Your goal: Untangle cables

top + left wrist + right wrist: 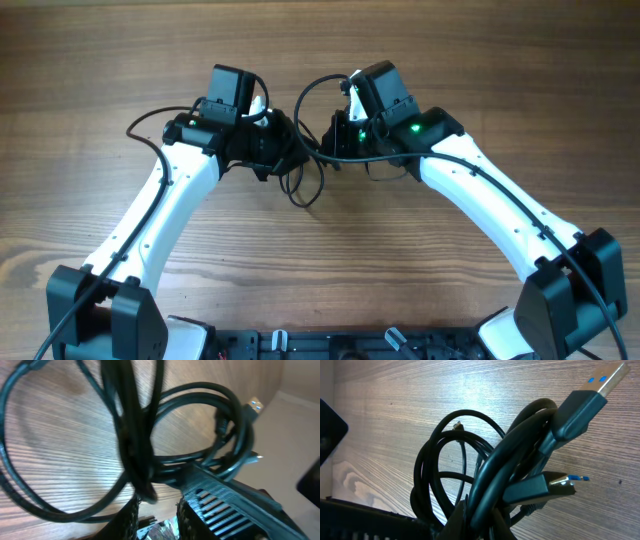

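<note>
Nearest the right wrist camera, the right gripper (479,527) is clamping shut on a bunch of the cables (492,480), which are rising out of its jaws in tight black loops; a flat plug (547,485) is lying low on the bundle and a second plug (597,382) is pointing up to the right; beyond them the wooden table (395,405) is showing. In the left wrist view, the left gripper (156,512) is standing with a narrow gap, strands hanging into it; whether it is pinching them I cannot tell. Seen from overhead, the cables are bridging both grippers over mid-table, one loop drooping toward the arm bases.
</note>
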Tool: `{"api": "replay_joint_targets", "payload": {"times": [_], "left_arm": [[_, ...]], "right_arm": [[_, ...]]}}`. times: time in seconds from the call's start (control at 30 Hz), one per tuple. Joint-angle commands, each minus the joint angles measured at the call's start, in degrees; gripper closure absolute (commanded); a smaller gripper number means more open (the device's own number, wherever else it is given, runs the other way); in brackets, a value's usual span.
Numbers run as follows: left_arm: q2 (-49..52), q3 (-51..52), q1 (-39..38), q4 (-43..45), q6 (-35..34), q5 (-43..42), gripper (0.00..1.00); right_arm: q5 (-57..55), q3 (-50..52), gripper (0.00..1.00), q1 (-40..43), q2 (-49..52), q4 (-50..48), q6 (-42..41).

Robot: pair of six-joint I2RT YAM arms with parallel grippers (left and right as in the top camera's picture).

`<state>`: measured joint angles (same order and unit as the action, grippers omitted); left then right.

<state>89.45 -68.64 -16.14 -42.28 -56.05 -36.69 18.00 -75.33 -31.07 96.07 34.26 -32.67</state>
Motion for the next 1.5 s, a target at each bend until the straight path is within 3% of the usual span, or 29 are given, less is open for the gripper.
{"api": "replay_joint_targets", "payload": {"times": [0.0, 1.2, 1.37, 1.47], "left_arm": [[-0.98, -0.7, -0.26, -1.33, -0.11, 4.85, 0.71], [-0.94, -0.7, -1.79, -1.9, -0.37, 6.78, 0.67], [-0.94, -0.7, -3.15, -0.61, -0.37, 6.78, 0.68], [-0.94, -0.7, -3.19, 0.02, -0.37, 6.8, 0.76]], "right_arm": [[1.55, -0.42, 0.96, -0.26, -0.59, -0.59, 0.98], [1.57, -0.42, 0.96, -0.26, -0.59, -0.74, -0.57], [1.57, -0.42, 0.96, -0.26, -0.59, -0.74, -0.59], [1.57, -0.42, 0.96, -0.26, -0.59, -0.72, -0.59]]}}
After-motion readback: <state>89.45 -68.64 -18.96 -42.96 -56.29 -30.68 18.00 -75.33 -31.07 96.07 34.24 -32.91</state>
